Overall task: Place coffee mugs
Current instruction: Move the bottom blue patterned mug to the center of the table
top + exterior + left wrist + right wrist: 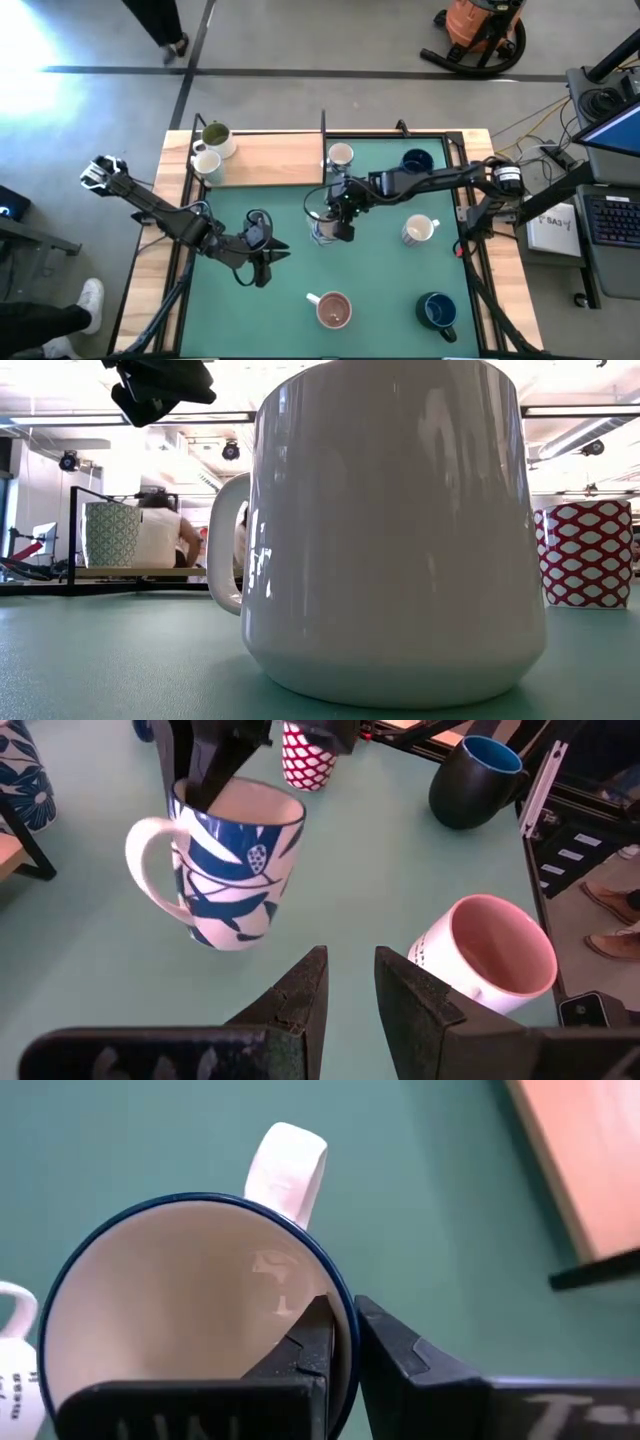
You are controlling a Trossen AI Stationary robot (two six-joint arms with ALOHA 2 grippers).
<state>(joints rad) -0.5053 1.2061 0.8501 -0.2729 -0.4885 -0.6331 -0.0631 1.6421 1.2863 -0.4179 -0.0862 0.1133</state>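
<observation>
Closest to the low camera we see a plain white mug point(385, 530) standing upright on the green bench point(100, 660), its handle toward the patterned cup on the wooden shelf behind.

Near the middle of the bench, the right end effector point(343, 1342) pinches the rim of a blue-and-white leaf-patterned mug point(232, 860): one finger inside the cream interior, the other outside the blue-edged wall, pressed together on it. The mug's base is clear of the bench.

The left end effector point(348, 992) hovers just beside that mug, toward the left edge, its fingers point(300, 1005) a little apart and holding nothing.

Around it we see a pink-lined white mug point(485, 960) near the front edge, a dark blue mug point(437, 311) at the front right corner, another dark mug point(416, 160) near the back right, and a red-and-white patterned mug point(419, 230) toward the right edge. On the wooden board point(270, 158) at the back left stand an olive-lined mug point(215, 137) and a white mug point(206, 163).
</observation>
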